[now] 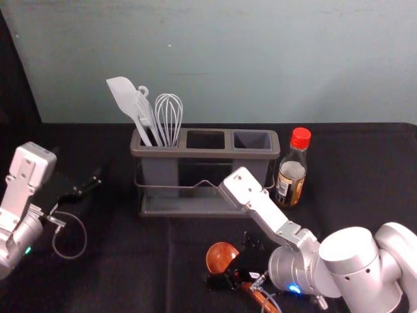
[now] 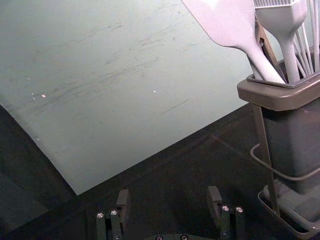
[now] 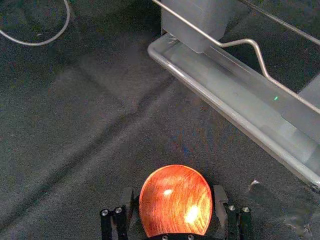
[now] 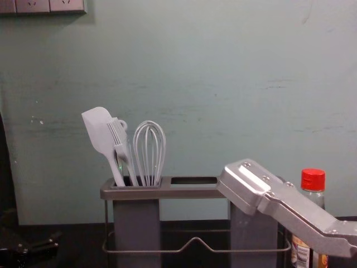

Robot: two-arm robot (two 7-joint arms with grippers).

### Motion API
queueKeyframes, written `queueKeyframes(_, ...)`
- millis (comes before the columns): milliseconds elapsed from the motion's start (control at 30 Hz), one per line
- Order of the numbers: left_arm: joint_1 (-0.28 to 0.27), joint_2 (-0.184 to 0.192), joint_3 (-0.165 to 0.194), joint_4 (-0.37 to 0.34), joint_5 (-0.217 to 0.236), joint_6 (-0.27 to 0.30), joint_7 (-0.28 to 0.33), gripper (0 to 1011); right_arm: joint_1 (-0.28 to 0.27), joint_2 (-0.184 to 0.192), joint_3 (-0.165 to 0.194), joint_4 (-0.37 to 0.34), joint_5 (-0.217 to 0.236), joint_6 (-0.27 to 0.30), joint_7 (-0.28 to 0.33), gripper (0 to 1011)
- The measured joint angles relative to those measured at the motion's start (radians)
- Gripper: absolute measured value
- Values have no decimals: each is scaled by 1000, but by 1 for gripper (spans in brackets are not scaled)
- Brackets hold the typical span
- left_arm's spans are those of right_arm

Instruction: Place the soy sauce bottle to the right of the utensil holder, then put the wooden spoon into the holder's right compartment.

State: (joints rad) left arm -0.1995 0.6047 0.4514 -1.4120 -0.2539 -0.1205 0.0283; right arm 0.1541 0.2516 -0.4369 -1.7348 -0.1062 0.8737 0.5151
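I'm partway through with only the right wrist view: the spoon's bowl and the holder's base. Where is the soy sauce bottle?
Observer: The soy sauce bottle stands upright just to the right of the utensil holder.

Operator: Good. My right gripper is open, fingers on either side of the bowl. Which way does the handle run?

Observer: In the head view the handle runs from the bowl toward the robot, slanting to its right.

Operator: And is anything standing in the right compartment?

Observer: No utensil stands in it; its opening looks free from the head view.
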Motion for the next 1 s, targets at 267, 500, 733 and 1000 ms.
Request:
queueKeyframes(267, 0, 0, 0, 0, 0, 0, 0, 1011, 0, 0, -3, 6, -8, -9, 3, 927)
queueKeyframes(500, 0, 0, 0, 0, 0, 0, 0, 1011, -1, 0, -3, 6, -8, -8, 3, 838)
queueKeyframes(733, 0, 0, 0, 0, 0, 0, 0, 1011, -1, 0, -2, 6, -7, -9, 3, 838)
queueKeyframes(1000, 0, 0, 0, 0, 0, 0, 0, 1011, -2, 0, -1, 5, -5, -9, 3, 838)
